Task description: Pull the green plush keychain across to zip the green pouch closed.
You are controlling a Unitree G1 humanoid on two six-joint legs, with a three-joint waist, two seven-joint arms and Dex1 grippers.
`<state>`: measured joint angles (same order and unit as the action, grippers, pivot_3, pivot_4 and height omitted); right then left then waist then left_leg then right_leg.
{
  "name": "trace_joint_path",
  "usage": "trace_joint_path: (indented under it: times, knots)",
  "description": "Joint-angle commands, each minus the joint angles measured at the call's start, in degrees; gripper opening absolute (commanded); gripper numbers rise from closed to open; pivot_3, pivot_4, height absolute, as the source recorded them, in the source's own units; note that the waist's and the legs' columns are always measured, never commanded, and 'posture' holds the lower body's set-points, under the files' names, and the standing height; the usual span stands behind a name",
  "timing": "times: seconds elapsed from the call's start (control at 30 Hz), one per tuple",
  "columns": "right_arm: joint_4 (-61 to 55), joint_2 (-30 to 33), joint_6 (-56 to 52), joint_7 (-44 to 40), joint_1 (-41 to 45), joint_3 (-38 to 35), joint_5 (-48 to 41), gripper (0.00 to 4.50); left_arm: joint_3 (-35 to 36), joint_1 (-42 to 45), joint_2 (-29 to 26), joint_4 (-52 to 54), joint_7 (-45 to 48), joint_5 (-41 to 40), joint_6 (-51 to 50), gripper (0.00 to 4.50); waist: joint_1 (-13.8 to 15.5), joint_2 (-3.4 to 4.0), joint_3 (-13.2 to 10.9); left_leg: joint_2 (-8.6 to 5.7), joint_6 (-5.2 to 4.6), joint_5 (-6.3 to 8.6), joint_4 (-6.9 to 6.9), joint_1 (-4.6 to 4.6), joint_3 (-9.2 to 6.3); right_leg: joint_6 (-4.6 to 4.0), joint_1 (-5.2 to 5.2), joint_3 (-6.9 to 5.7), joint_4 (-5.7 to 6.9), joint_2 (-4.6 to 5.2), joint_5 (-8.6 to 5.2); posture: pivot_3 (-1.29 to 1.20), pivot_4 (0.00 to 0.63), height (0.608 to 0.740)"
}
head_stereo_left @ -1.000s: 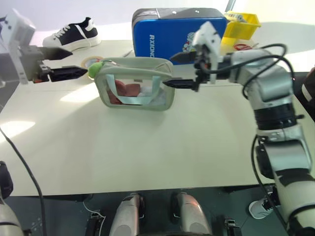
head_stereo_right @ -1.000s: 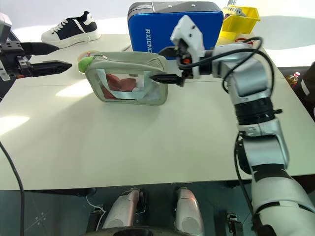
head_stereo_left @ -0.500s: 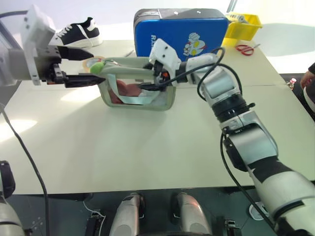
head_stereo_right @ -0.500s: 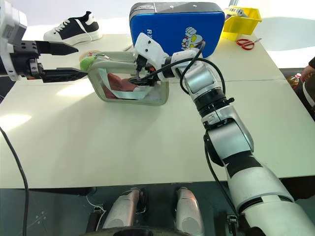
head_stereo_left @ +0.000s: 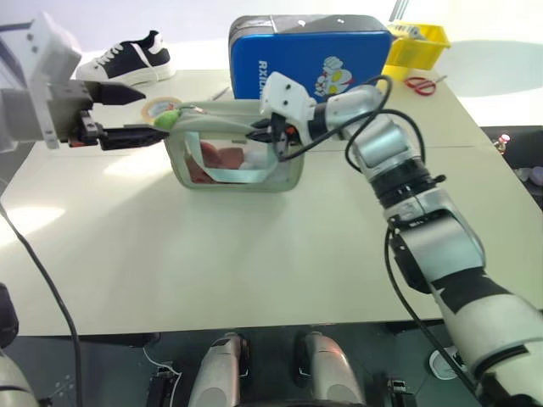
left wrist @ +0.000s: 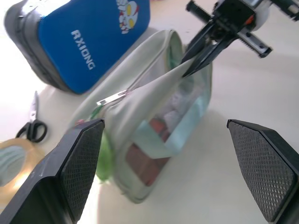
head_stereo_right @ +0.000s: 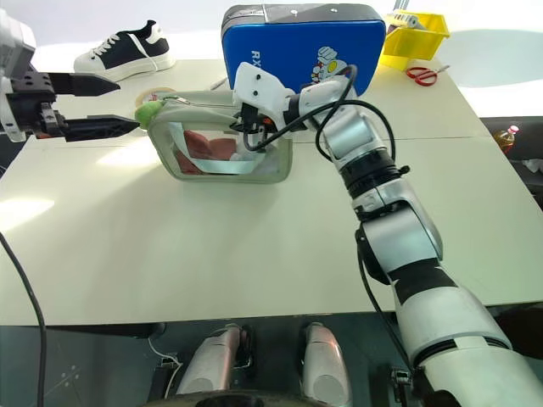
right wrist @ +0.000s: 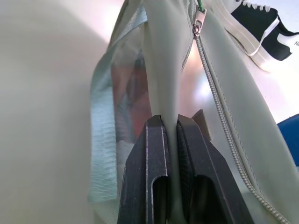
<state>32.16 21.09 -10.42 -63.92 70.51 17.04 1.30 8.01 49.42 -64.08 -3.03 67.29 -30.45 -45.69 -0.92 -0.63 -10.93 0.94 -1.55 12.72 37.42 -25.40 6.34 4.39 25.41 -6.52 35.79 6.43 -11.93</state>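
The small lime-green fuzzy plush keychain (head_stereo_left: 167,118) is found at the left end of the pale sage-green clear-sided pouch (head_stereo_left: 239,157), just beyond the spread left gripper (head_stereo_left: 127,114), while the pouch's top edge is pinched by the right gripper (head_stereo_left: 261,135).

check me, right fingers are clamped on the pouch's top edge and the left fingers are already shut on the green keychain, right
Not quite. The left fingers are open, short of the green plush keychain, as the left wrist view shows. The right fingers are indeed clamped on the green pouch top edge.
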Motion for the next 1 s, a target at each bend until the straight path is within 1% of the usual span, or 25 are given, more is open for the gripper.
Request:
trace_joint_path:
  times: [0.03, 0.13, 0.27, 0.37, 0.43, 0.57, 0.67, 0.77, 0.83, 0.87, 0.9, 1.0]
  knots:
    - [-13.9, 1.9, -8.4, -3.5, -3.3, -1.3, -3.9, 0.04, 2.4, -1.0, -1.5, 0.8, -0.2, 0.2, 1.1, 4.50, 0.0, -0.01, 0.0, -0.01, -0.01, 0.00, 0.00, 0.00, 0.00, 0.00, 0.00, 0.00, 0.01, 0.01, 0.00, 0.00, 0.150, 0.740]
    - [-22.3, 2.5, -16.3, -4.0, -7.2, -0.8, -5.7, 0.04, 2.9, -2.1, -1.4, 1.4, -0.6, -0.2, 1.0, 4.50, -0.1, -0.01, 0.0, 0.00, -0.01, 0.00, 0.09, 0.02, 0.00, 0.00, -0.01, 0.00, 0.13, 0.02, 0.00, 0.00, 0.150, 0.740]
    - [-26.9, 1.3, -22.3, -1.5, -11.0, 0.2, -6.0, 0.04, 2.6, -4.1, -0.8, 1.8, -1.1, 0.0, 1.7, 4.50, -0.3, -0.01, 0.0, 0.06, -0.20, 0.13, 0.30, 0.04, -0.02, -0.01, 0.00, 0.00, 0.27, 0.00, -0.01, 0.00, 0.150, 0.740]
    - [-29.3, 0.4, -27.7, -0.5, -11.7, -0.6, -8.2, 0.04, 1.4, -7.0, -2.5, -0.5, -0.4, 3.4, 5.9, 4.50, -0.3, -0.01, 0.0, 0.24, -0.23, 0.15, 0.43, 0.06, -0.01, -0.07, -0.01, 0.00, 0.28, -0.13, -0.03, 0.00, 0.150, 0.740]
    - [-29.6, 0.3, -28.2, 0.5, -11.6, -0.6, -8.1, 0.04, 1.1, -8.3, -2.5, -1.8, -0.7, 4.9, 7.7, 4.50, -0.3, -0.01, 0.0, 0.40, -0.19, 0.15, 0.48, 0.05, 0.00, -0.18, 0.00, 0.00, 0.27, -0.26, -0.07, 0.00, 0.150, 0.740]
    - [-28.6, 0.2, -28.5, 2.3, -10.8, -0.8, -8.0, 0.04, -0.8, -10.6, -0.3, -3.1, -2.1, 8.0, 11.6, 4.50, -0.1, 0.00, 0.0, 0.54, -0.01, 0.22, 0.49, 0.04, 0.00, -0.29, 0.02, 0.00, 0.23, -0.38, -0.08, 0.00, 0.150, 0.740]
    - [-28.8, 0.5, -28.6, 2.5, -10.5, -0.7, -8.2, 0.04, -1.0, -11.9, 1.6, -1.0, -1.4, 6.8, 10.6, 4.50, -0.1, -0.01, 0.0, 0.57, -0.01, 0.22, 0.49, 0.00, 0.01, -0.36, 0.04, 0.01, 0.22, -0.41, -0.06, 0.00, 0.150, 0.740]
    - [-29.0, 0.7, -28.9, 3.0, -10.5, -0.6, -8.4, 0.00, -2.4, -12.7, 3.3, -0.7, -1.9, 8.2, 12.2, 3.73, -0.1, -0.01, 0.0, 0.58, -0.08, 0.17, 0.49, 0.00, 0.02, -0.36, 0.04, 0.01, 0.23, -0.43, -0.05, 0.00, 0.150, 0.740]
    - [-29.3, 0.9, -29.2, 3.0, -10.5, -0.4, -8.6, 0.00, -2.6, -12.1, 4.5, -1.6, -2.6, 8.6, 12.8, 2.74, -0.1, -0.01, 0.0, 0.62, -0.13, 0.14, 0.49, 0.00, 0.02, -0.34, 0.04, 0.01, 0.23, -0.47, -0.04, 0.00, 0.150, 0.740]
    - [-29.4, 0.9, -29.3, 2.9, -10.4, -0.4, -8.6, 0.00, -2.5, -11.8, 4.8, -1.8, -2.7, 8.7, 13.0, 2.10, -0.1, -0.01, 0.0, 0.62, -0.13, 0.14, 0.49, 0.00, 0.02, -0.34, 0.04, 0.01, 0.23, -0.47, -0.03, 0.00, 0.150, 0.740]
    - [-29.5, 1.0, -29.4, 2.9, -10.5, -0.3, -8.6, 0.00, -2.4, -11.6, 4.9, -2.0, -2.5, 8.7, 13.1, 1.67, -0.1, -0.01, 0.0, 0.62, -0.13, 0.14, 0.49, 0.00, 0.02, -0.34, 0.04, 0.01, 0.23, -0.47, -0.03, 0.00, 0.150, 0.740]
    - [-28.9, 1.1, -29.0, 3.1, -10.3, -0.1, -8.3, 0.00, -2.3, -9.6, 4.8, -3.2, -2.4, 8.9, 13.1, 0.07, -0.1, -0.01, 0.0, 0.62, -0.13, 0.14, 0.50, -0.01, 0.02, -0.33, 0.04, 0.01, 0.23, -0.48, -0.02, 0.00, 0.150, 0.740]
